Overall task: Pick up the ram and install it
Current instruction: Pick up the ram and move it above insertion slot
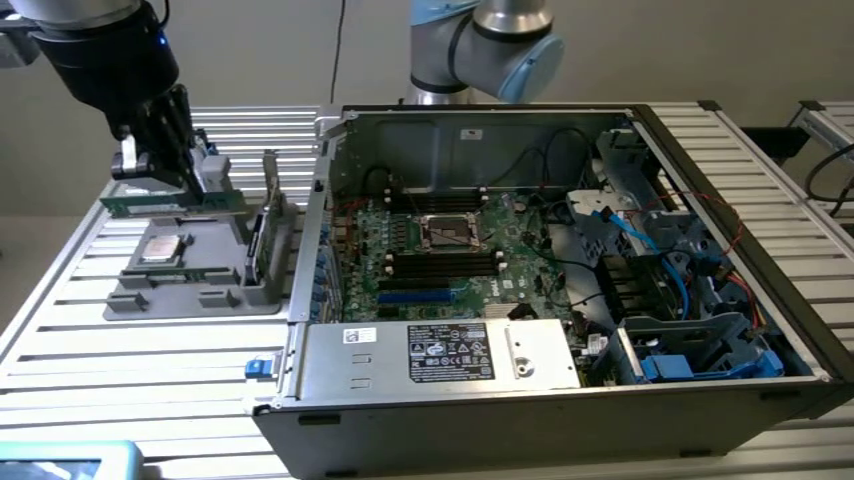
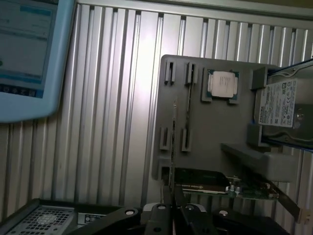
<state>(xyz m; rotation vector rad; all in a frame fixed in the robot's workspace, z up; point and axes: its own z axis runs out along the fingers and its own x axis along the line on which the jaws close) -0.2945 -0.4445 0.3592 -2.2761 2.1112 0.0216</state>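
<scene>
My gripper [image 1: 178,188] hangs above the grey tray [image 1: 200,290] at the exterior view's left, shut on the ram [image 1: 224,206]. The ram is a thin green stick held level and lifted off the tray. In the wrist view the ram [image 2: 173,147] appears edge-on as a thin line running out from between the dark fingers [image 2: 159,215] of the gripper [image 2: 172,208], over the tray [image 2: 215,132]. The open computer case [image 1: 534,400] lies to the exterior view's right. Its motherboard [image 1: 514,235] carries long black slots [image 1: 441,265] beside the processor socket [image 1: 447,232].
On the tray lie a square silver processor chip [image 2: 222,83], a hard drive [image 2: 286,107] and a green card [image 2: 234,188] standing on edge [image 1: 274,240]. A pale blue screen [image 2: 29,58] sits at the table's near corner. Cables and drive cages fill the case's right side [image 1: 667,290].
</scene>
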